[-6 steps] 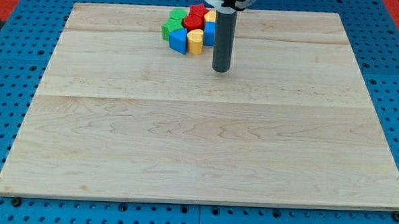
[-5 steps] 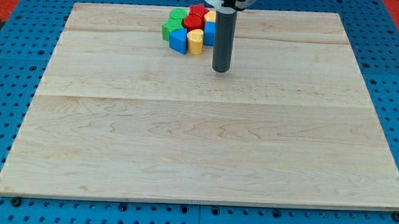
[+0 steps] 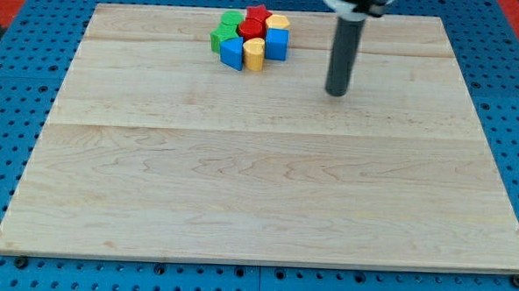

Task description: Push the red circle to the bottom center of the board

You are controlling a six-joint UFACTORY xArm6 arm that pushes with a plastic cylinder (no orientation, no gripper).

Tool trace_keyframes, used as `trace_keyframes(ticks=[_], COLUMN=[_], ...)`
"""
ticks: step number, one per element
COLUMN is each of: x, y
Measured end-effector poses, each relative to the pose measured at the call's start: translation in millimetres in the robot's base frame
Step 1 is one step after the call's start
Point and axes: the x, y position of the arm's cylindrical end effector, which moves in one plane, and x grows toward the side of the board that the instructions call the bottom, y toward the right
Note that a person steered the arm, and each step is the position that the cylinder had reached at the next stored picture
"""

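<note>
The red circle (image 3: 250, 29) sits inside a tight cluster of blocks at the view's top centre of the wooden board (image 3: 266, 198). Around it are a red star (image 3: 258, 15), green blocks (image 3: 225, 28), a blue block (image 3: 233, 53), a yellow block (image 3: 255, 53), a blue cube (image 3: 277, 44) and another yellow block (image 3: 278, 22). My tip (image 3: 335, 93) rests on the board to the right of the cluster and a little below it, apart from every block.
The board lies on a blue perforated base (image 3: 7, 108). A red area (image 3: 7, 7) shows at the view's top left corner and another at the top right.
My tip has moved to the view's right, away from the cluster. It now uncovers the blue cube and yellow block it stood in front of. The blocks have not moved.
</note>
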Motion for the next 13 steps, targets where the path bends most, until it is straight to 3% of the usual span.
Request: trace_keyframes(ticks=[1,2,4,5,8,10,11,13], x=[-3,-36,-139,-162,-164,-149,-153,-160], y=[65,110,118,115,104,-28,-19,-91])
